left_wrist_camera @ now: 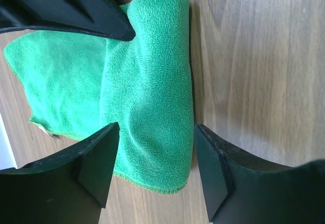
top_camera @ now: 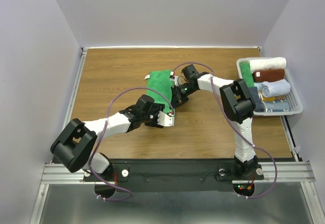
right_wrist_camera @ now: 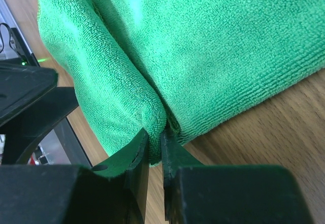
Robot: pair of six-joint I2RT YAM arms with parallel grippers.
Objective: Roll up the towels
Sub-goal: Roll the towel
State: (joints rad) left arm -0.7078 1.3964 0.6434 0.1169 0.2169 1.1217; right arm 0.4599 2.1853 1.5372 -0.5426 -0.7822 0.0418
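Note:
The bright green towel (top_camera: 159, 84) lies on the wooden table, its near edge folded over into a thick roll (left_wrist_camera: 147, 92). My right gripper (top_camera: 179, 98) is shut on that fold at its right end; in the right wrist view the gripper (right_wrist_camera: 155, 137) pinches the green cloth (right_wrist_camera: 213, 46) between closed fingers. My left gripper (top_camera: 169, 113) is open just above the table. In the left wrist view it (left_wrist_camera: 155, 148) straddles the roll's near end, one finger on each side. A pale blue rolled towel (top_camera: 277, 88) lies in the basket.
A grey basket (top_camera: 296, 103) stands at the table's right edge. It also holds a cream-white roll (top_camera: 264, 63), a brown roll (top_camera: 268, 75) and a green roll (top_camera: 247, 74). The right arm's fingers (left_wrist_camera: 66, 10) cross the top left of the left wrist view.

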